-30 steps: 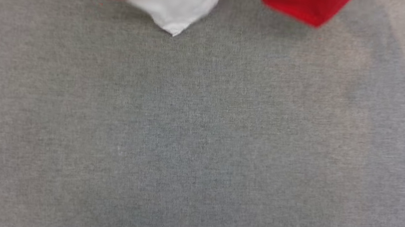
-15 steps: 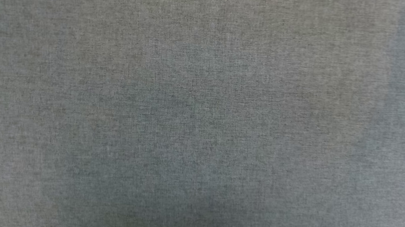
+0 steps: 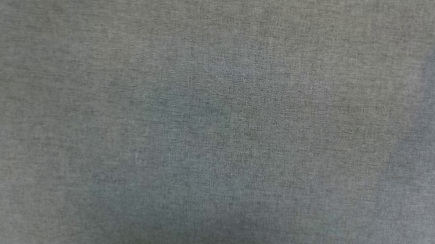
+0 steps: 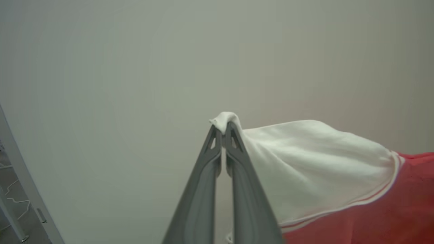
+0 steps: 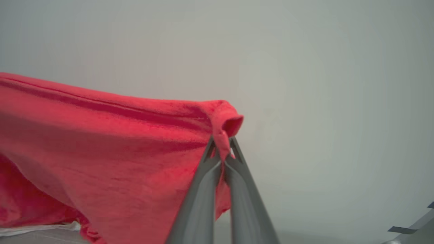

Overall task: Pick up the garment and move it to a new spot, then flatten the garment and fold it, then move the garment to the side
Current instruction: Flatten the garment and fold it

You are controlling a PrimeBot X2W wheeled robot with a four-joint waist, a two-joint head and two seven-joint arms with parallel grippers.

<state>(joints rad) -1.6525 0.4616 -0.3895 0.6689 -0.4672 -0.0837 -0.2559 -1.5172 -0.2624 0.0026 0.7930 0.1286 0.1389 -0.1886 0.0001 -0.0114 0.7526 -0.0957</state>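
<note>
Two grips hold the garment (image 4: 339, 169) up: the left hand (image 4: 223, 130) is clamped on a white sleeve tip, the right hand (image 5: 222, 147) on a red edge. Cloth spans between them, sagging, so spreading it likely means lowering both together onto the tabletop (image 3: 217, 122).

**No legible text**

No word, number, label or brand can be read. The garment (image 4: 318, 162) shows a plain white sleeve with red-striped trim and plain red cloth. The grey fabric surface (image 3: 217, 122) bears no marking either.
</note>
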